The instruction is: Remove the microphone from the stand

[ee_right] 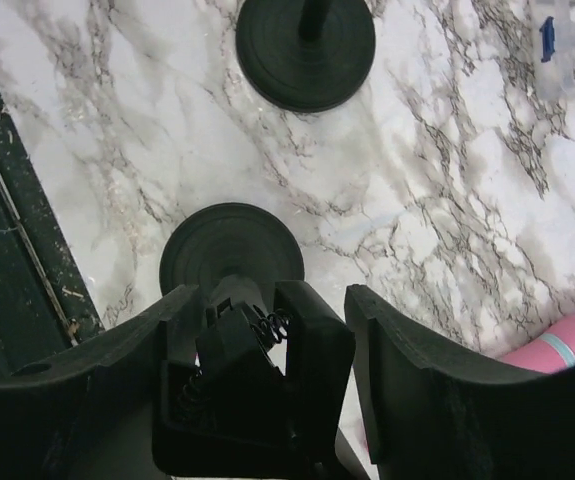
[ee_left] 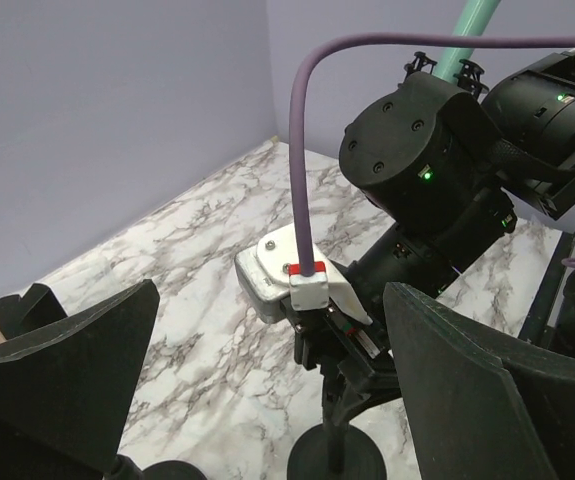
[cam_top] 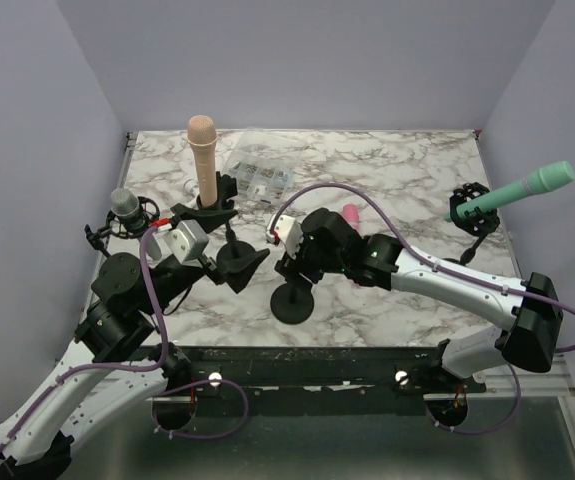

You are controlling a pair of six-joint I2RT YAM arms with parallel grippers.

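At the far left a grey mic (cam_top: 124,204) sits in its mount. Next to it a peach mic (cam_top: 204,158) stands upright in a holder. The left gripper (ee_left: 272,320) is wide open and holds nothing. The peach mic is just outside its left finger, and it faces the right arm.

In the middle stands a stand (ee_right: 229,250) with a spring clip (ee_right: 237,350) on top. The right gripper (ee_right: 272,310) is open around this clip. The clip lies against one finger and a gap shows at the other. No mic is in the clip.

Just to the right, a pink mic (ee_right: 567,345) lies on the worktop (cam_top: 397,170), close behind the right forearm. I judge this is the mic of the task, already out of the stand. It lies to the right of the right gripper, so the right arm is nearer. Most of it is hidden, so I cannot tell its long axis.

At the far right a green mic (cam_top: 512,192) is tilted in its own stand, head up to the right.
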